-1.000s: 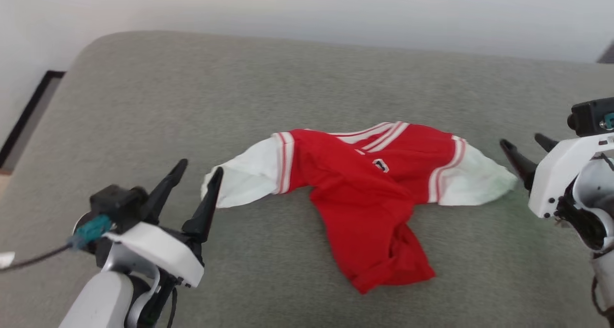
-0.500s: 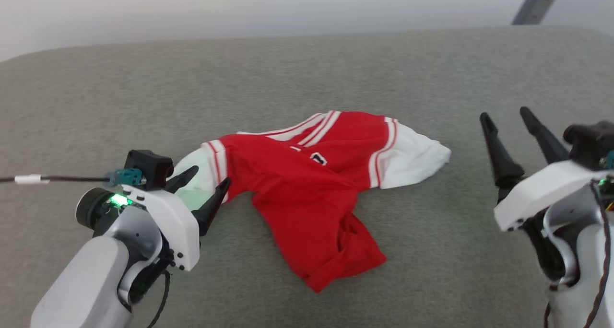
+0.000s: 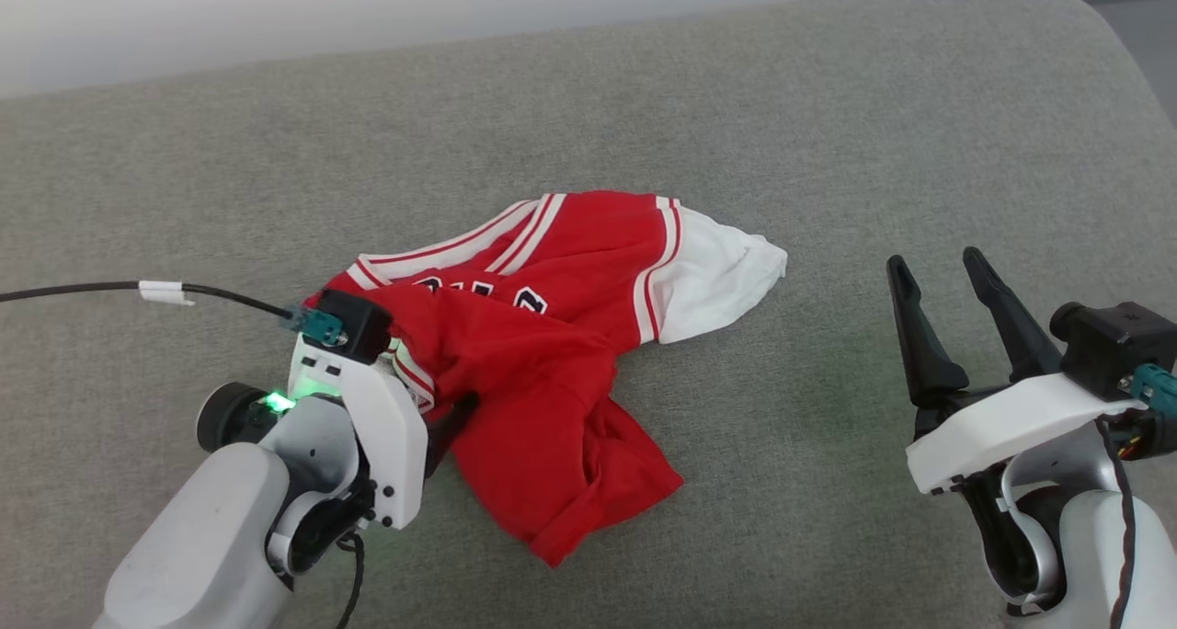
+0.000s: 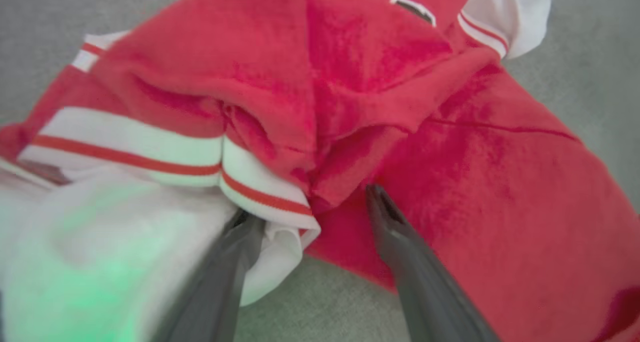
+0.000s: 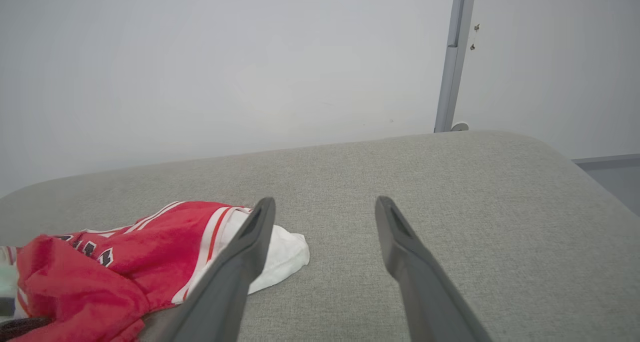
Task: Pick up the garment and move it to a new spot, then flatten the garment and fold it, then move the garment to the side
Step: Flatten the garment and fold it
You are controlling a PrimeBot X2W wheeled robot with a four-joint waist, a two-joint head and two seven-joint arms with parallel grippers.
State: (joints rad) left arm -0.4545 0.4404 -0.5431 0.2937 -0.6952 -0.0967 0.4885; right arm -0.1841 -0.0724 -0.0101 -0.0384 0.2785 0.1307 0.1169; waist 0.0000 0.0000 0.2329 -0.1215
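The garment (image 3: 570,335), a red shirt with white sleeves and striped trim, lies crumpled on the grey cushion (image 3: 828,105). My left gripper (image 3: 428,385) is pushed into its left side, where the cloth is bunched up. In the left wrist view the left gripper (image 4: 308,204) stands open, with the striped sleeve cuff and a red fold of the garment (image 4: 425,107) between its fingers. The right gripper (image 3: 934,263) hovers open to the right of the garment, apart from the white sleeve. Through the right wrist view the right gripper (image 5: 325,202) has nothing between its fingers and the garment (image 5: 125,262) lies at lower left.
A black cable (image 3: 138,289) runs from the left wrist off to the left. The cushion's rounded far edge meets a pale wall (image 5: 200,57). A grey upright post (image 5: 452,57) stands behind the cushion at the right.
The head camera has turned. My left gripper has pushed forward into the left sleeve, bunching red cloth over it. The right gripper stays open beside the garment.
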